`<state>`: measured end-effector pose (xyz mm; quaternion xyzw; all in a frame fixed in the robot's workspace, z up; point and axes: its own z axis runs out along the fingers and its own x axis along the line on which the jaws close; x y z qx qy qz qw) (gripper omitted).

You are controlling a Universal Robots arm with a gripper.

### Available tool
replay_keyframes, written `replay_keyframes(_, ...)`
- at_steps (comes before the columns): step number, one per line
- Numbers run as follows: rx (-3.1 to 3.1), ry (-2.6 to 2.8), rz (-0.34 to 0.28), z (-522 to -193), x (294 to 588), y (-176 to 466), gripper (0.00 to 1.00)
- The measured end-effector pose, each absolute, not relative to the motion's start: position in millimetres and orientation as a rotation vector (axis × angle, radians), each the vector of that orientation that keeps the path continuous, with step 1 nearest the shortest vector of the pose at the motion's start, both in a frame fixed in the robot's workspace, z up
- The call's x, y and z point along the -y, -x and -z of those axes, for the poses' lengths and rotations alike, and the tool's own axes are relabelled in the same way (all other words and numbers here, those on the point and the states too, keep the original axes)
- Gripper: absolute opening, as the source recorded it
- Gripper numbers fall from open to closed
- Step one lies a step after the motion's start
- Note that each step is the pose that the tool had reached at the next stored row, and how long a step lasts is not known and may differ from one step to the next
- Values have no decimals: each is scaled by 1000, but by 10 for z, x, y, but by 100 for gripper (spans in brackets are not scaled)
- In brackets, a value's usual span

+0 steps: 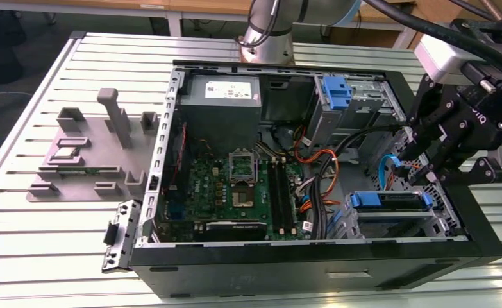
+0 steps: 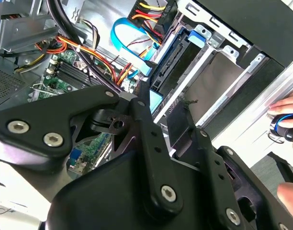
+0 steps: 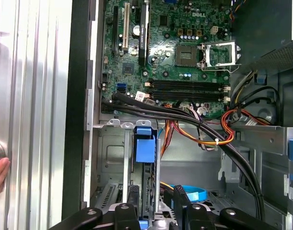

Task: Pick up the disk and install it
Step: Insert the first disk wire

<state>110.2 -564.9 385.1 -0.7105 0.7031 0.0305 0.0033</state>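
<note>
The disk (image 1: 388, 200) lies in the drive bay at the near corner of the open computer case, on the exterior view's right; its blue rails and dark edge show there. My gripper (image 1: 430, 174) hangs just above and slightly right of it. In the first wrist view the disk's blue end (image 3: 143, 146) sits in the metal cage, and the gripper (image 3: 156, 195) stands open with its black fingers (image 3: 132, 199) either side and short of it. In the second wrist view the disk's connector edge (image 2: 171, 61) lies beyond the gripper (image 2: 168, 120). Nothing is held.
The case (image 1: 456, 212) holds a motherboard (image 1: 233, 186), a grey power supply (image 1: 220, 96), bundled cables (image 1: 319, 167) and a second blue latch piece (image 1: 336, 96) in the far cage. A grey fixture (image 1: 88, 147) stands at the exterior view's left. A person's hand (image 2: 287, 106) rests beside the case.
</note>
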Motion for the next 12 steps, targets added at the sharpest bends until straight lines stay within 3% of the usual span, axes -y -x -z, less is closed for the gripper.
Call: replay_keyframes(12, -2202, 2229, -96, -3731, 5590, -1182, 42)
